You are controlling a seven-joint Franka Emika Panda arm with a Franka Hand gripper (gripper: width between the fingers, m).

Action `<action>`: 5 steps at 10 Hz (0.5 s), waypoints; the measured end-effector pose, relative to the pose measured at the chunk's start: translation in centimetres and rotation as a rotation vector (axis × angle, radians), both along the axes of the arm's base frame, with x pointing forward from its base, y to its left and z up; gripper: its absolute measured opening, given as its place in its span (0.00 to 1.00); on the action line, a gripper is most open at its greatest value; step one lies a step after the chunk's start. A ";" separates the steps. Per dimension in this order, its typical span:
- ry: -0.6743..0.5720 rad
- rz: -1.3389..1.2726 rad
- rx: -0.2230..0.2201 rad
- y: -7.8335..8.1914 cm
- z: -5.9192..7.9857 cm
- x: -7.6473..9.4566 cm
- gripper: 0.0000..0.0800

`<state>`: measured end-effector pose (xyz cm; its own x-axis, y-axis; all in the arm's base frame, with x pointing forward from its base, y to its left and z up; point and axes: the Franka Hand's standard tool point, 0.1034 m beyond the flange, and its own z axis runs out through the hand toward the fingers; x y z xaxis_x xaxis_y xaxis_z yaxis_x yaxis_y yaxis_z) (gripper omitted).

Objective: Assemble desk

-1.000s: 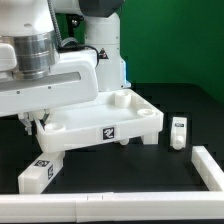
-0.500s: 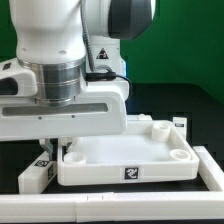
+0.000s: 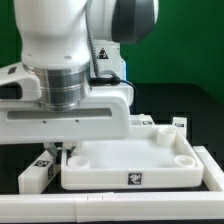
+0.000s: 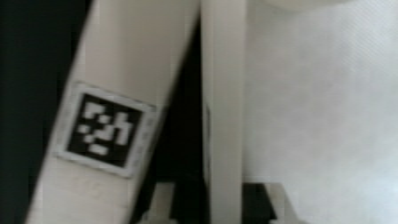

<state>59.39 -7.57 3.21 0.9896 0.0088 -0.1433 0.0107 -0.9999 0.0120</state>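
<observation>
The desk's white tabletop (image 3: pixel 135 160) lies upside down like a shallow tray with round corner sockets, close to the front rail. My gripper (image 3: pixel 61 150) is at its corner on the exterior view's left, shut on the tabletop's thin side wall (image 4: pixel 221 90). The wrist view shows that wall running between the two dark fingers of my gripper (image 4: pixel 221 202). One tagged leg (image 3: pixel 38 172) lies just outside that wall, and its tag shows in the wrist view too, on the leg (image 4: pixel 103 130). Another leg (image 3: pixel 178 124) lies behind the tabletop at the exterior view's right.
A white rail (image 3: pixel 90 207) runs along the front and a second rail (image 3: pixel 211 167) along the exterior view's right, forming a corner beside the tabletop. My large white arm body (image 3: pixel 65 85) hides most of the scene's left and back.
The tabletop has swung from a skewed pose to square with the rails and slid toward the exterior view's right. My arm moved with it, still shut on the wall.
</observation>
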 end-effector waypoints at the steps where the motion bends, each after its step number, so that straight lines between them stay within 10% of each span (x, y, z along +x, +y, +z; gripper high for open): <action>1: -0.008 0.002 -0.003 0.3 -0.3 0.8 0.07; 5: -0.006 -0.085 -0.010 0.6 -1.1 1.0 0.07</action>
<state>60.39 -6.94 2.15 0.9876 -0.0767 -0.1372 -0.0743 -0.9970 0.0223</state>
